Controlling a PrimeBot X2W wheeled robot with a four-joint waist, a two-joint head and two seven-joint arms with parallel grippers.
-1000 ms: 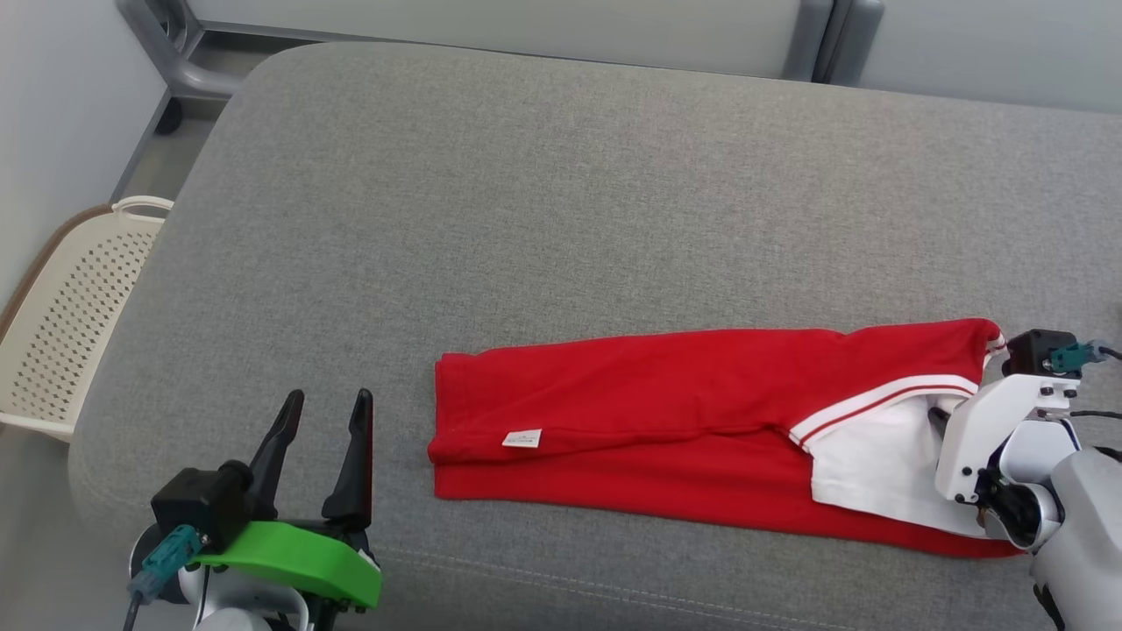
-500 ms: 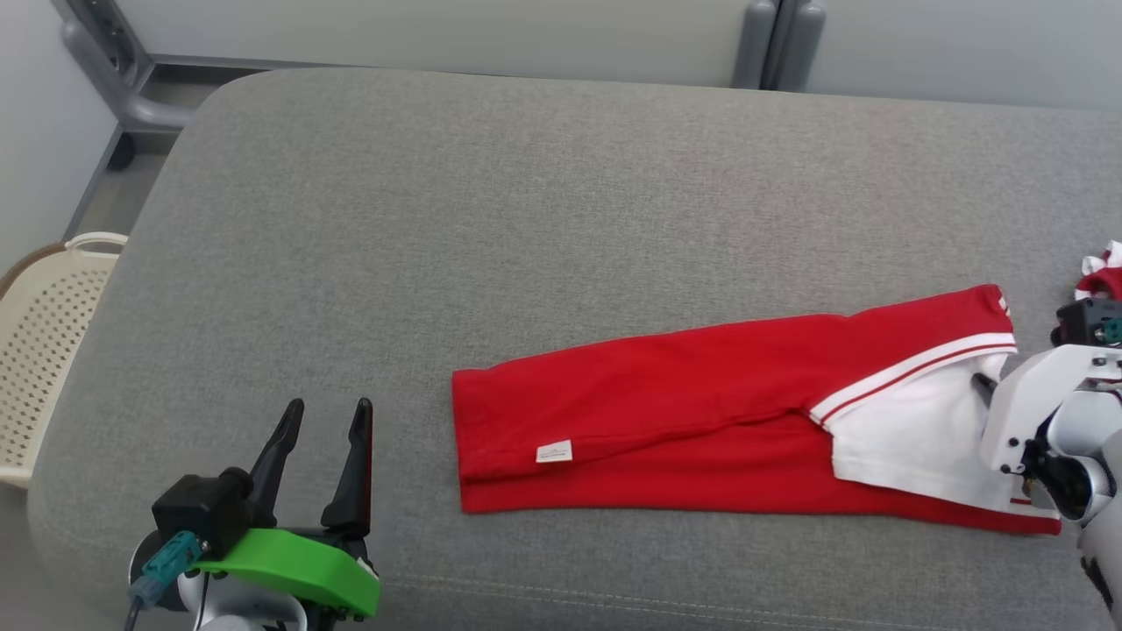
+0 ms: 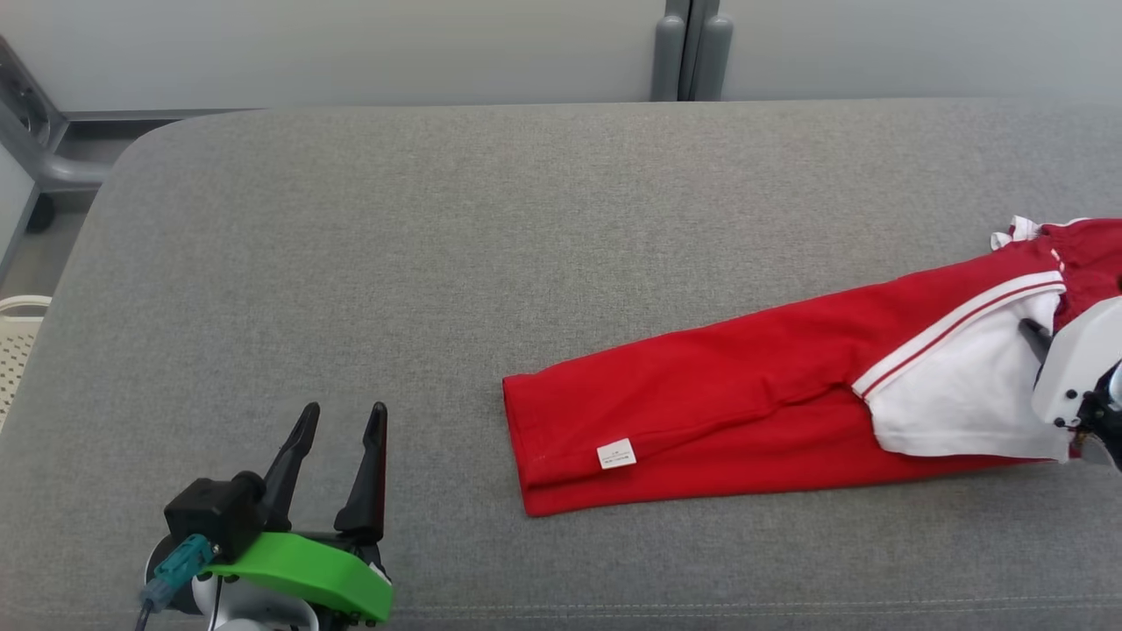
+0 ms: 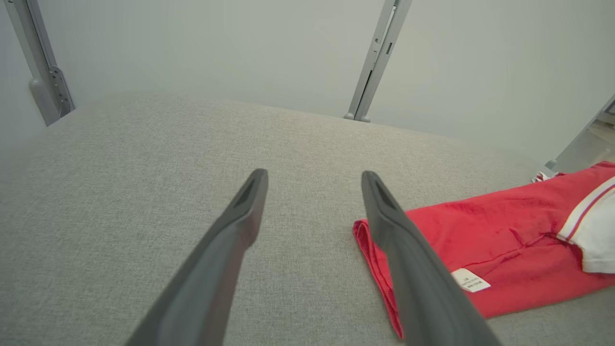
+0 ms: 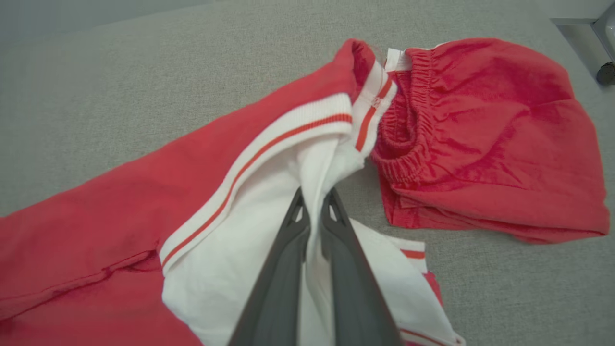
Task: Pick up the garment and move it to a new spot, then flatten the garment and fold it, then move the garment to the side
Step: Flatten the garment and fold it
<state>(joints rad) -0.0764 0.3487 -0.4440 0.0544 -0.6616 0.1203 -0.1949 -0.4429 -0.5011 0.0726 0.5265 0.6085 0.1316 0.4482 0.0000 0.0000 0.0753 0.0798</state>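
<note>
Down by the cushion's (image 3: 438, 263) front-left corner the left gripper (image 3: 344, 410) is pointing toward the far edge with its fingers spread wide, gripping nothing. To its right the red-and-white garment (image 3: 719, 394) is lying folded long and narrow, running from the middle of the front edge out toward the right edge, with a little white label (image 3: 616, 454) showing near its left end. At the right end the right gripper (image 5: 315, 194) is pinching the garment's white fabric tight. Just past that, a bunched-up red piece (image 5: 480, 134) with an elastic waistband is sitting near the right edge.
</note>
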